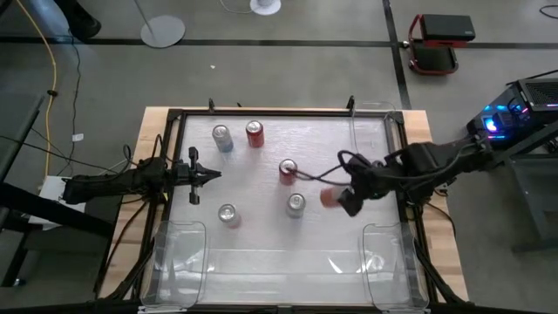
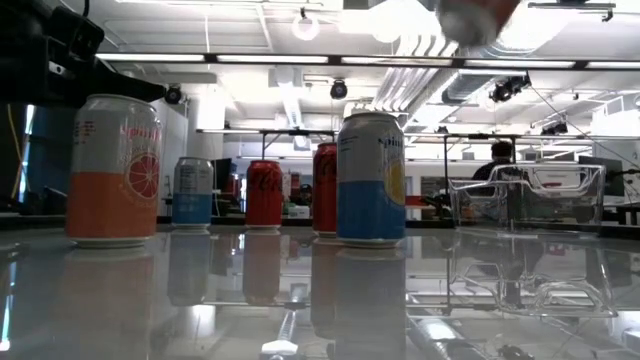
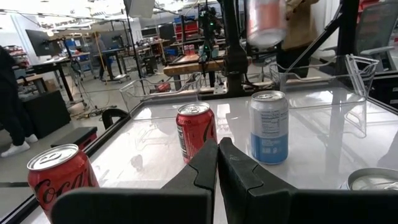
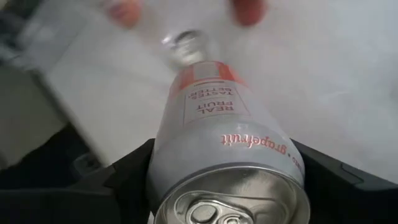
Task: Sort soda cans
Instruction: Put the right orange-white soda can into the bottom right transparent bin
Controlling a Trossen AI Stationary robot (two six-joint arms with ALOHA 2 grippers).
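Five soda cans stand upright on the clear tray: a silver-blue can (image 1: 222,137), a red can (image 1: 255,133), a second red can (image 1: 288,170), a silver can (image 1: 296,204) and another silver can (image 1: 228,215). A sixth, a white-and-orange grapefruit can (image 4: 224,130), hangs above the tray's right half with my right gripper (image 1: 338,199) shut on it. It shows blurred at the top of the low view (image 2: 475,18). My left gripper (image 1: 214,174) waits shut and level at the tray's left side, holding nothing. My right gripper pinches the grapefruit can's side wall near its top rim (image 4: 163,177) between its two fingers (image 4: 127,177), one on each side of the body. The fingers slant downward from the table's right. The can is lifted clear of the tray and tilted, its bottom end pointing down and away from the wrist.
Clear plastic bins stand at the tray's near left (image 1: 179,257), near right (image 1: 388,257) and far right (image 1: 370,131). The tray's dark frame (image 1: 279,111) runs along its far edge. Cables trail beside both arms. A person shows in the room behind (image 2: 500,155).
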